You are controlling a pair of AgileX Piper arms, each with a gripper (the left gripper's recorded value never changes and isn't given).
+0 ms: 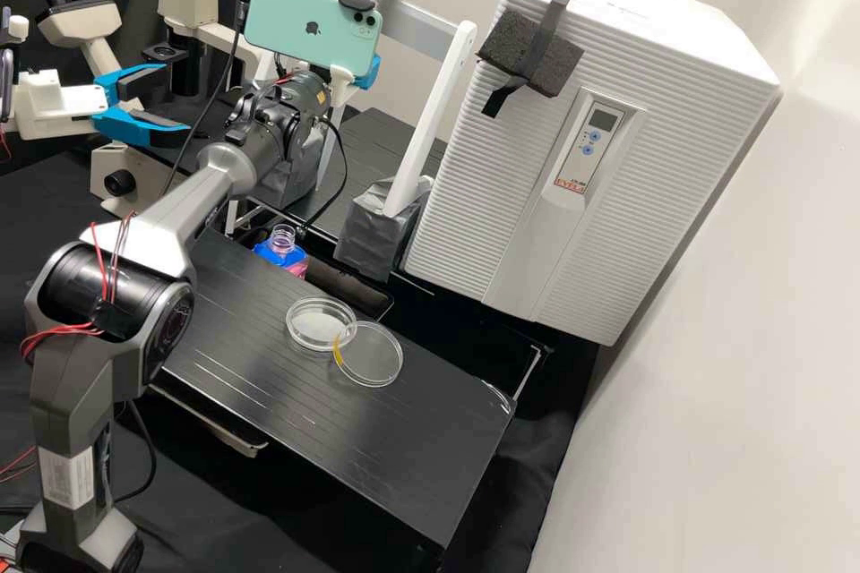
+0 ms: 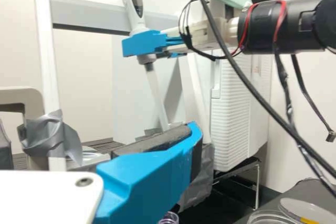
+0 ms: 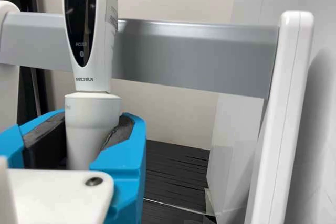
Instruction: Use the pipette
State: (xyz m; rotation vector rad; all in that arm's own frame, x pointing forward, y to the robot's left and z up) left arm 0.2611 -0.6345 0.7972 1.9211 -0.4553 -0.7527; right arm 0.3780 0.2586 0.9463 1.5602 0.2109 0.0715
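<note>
The pipette (image 3: 86,24) is held at the grey rail of the white stand (image 3: 194,56), its long axis close to upright, with the display and plunger end above and the slim shaft pointing down. The right end effector (image 3: 86,140) is pinching it: the two blue fingers press against the white barrel from either side, just under the handle. The pipette therefore sits between the jaws and rises straight out above them, with the rail just behind it. Since the hook seems to be still above the rail, the next move probably turns on that vertical axis. Lowering along it would set the hook in place, whereas a sideways pull would likely catch on the rail. The right arm already has the tool. The left end effector (image 1: 170,103) is well apart to one side, its fingers spread and holding nothing. Down from the right end effector and back toward that arm's base, an open bottle of pink liquid (image 1: 285,251) stands at the edge of the black desk (image 1: 403,439). Beyond it, two clear petri dishes (image 1: 345,340) lie with their rims touching. A mint-green phone (image 1: 313,25) is clamped over the right wrist.
</note>
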